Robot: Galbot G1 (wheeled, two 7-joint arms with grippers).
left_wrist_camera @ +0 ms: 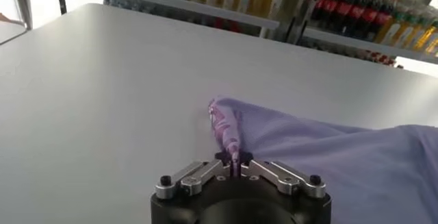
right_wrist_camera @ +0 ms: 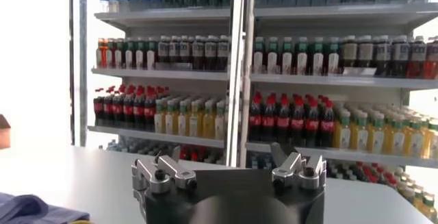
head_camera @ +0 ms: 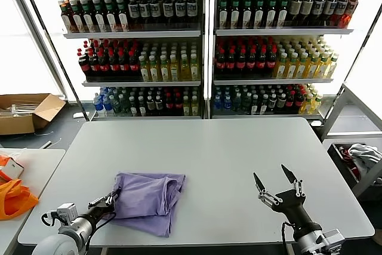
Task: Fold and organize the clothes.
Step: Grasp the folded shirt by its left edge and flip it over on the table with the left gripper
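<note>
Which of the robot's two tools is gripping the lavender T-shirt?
The left tool, at the table's near left: it is closed on the lavender T-shirt at its left edge. The right tool stands open above bare table, holding nothing.

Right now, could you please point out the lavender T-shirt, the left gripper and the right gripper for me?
lavender T-shirt [head_camera: 146, 200], head view, on the middle of the folded cloth.
left gripper [left_wrist_camera: 234, 158], left wrist view, where the shut fingertips pinch the shirt's edge.
right gripper [head_camera: 274, 178], head view, midway between the open fingertips.
</note>
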